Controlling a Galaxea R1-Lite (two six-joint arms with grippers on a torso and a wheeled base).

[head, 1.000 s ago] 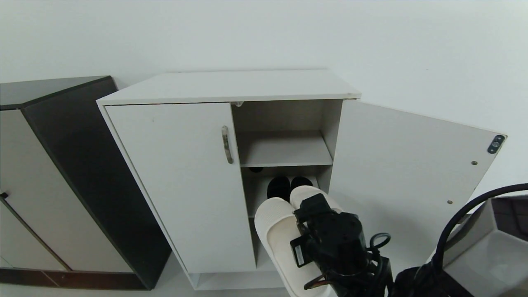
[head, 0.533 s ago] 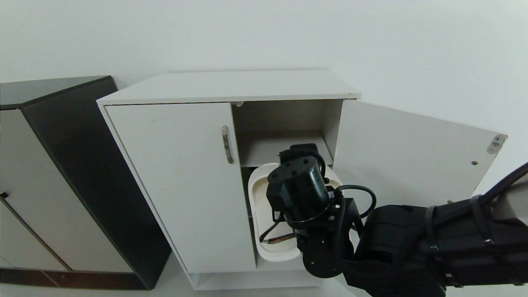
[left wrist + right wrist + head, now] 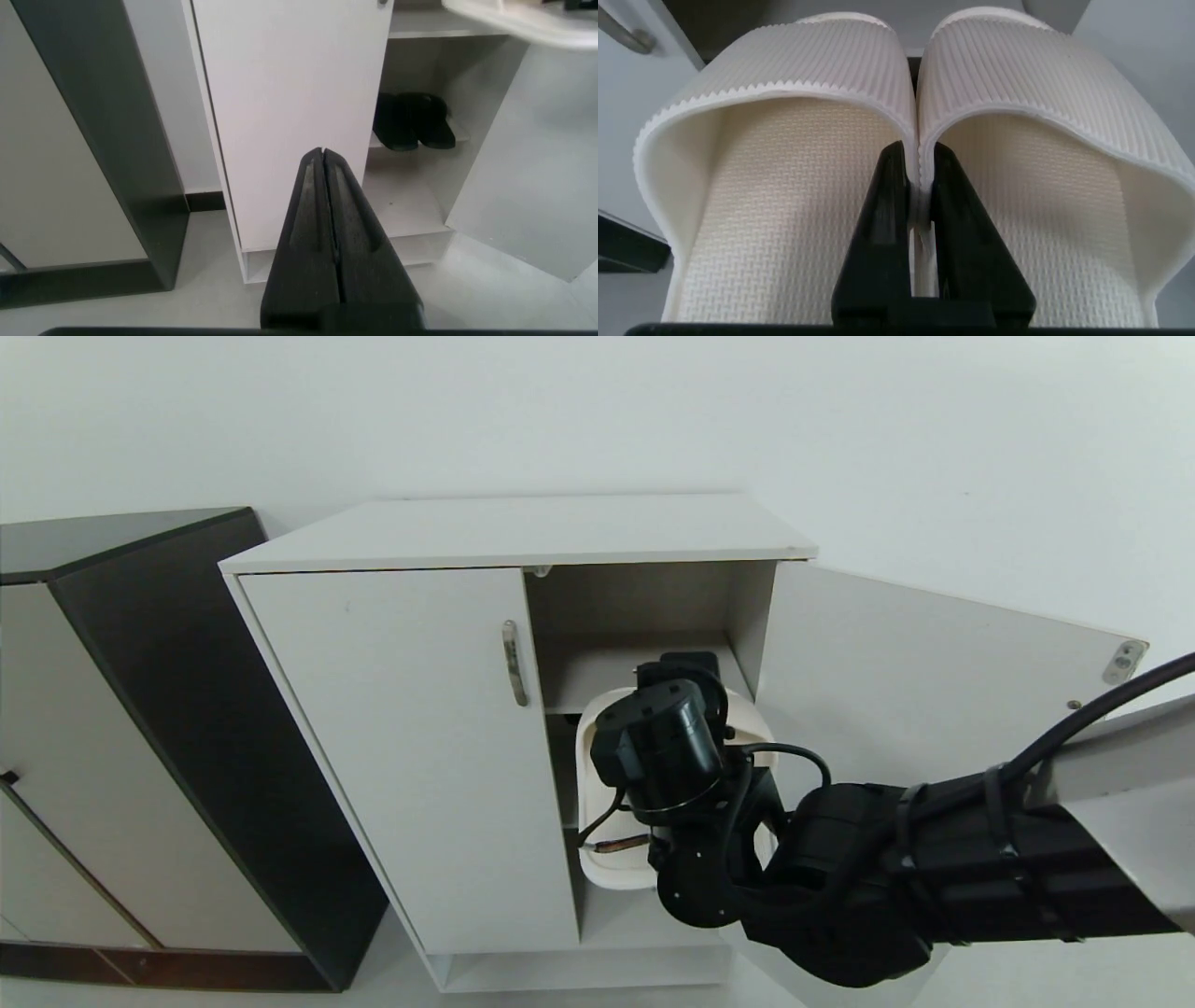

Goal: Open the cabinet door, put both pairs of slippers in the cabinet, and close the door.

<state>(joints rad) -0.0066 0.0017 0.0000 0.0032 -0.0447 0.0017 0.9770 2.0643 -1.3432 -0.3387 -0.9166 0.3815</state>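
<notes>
The white cabinet [image 3: 401,747] has its left door shut and its right door [image 3: 915,691] swung wide open. My right gripper [image 3: 918,163] is shut on the inner edges of the pair of white slippers [image 3: 775,205], held side by side. In the head view the white slippers [image 3: 590,784] sit in the cabinet's opening just below the upper shelf [image 3: 597,677], partly hidden by my right wrist. The black slippers [image 3: 414,121] lie on the lower shelf inside. My left gripper [image 3: 322,154] is shut and holds nothing, low in front of the closed door.
A dark cabinet [image 3: 187,709] stands to the white one's left, with a gap between them. A metal handle [image 3: 511,663] runs along the closed door's edge. The wall is right behind, and bare floor [image 3: 486,280] lies before the cabinet.
My right arm has carried the white slippers up and forward, from low in front of the cabinet into its opening. The black slippers are now hidden behind them in the head view.
</notes>
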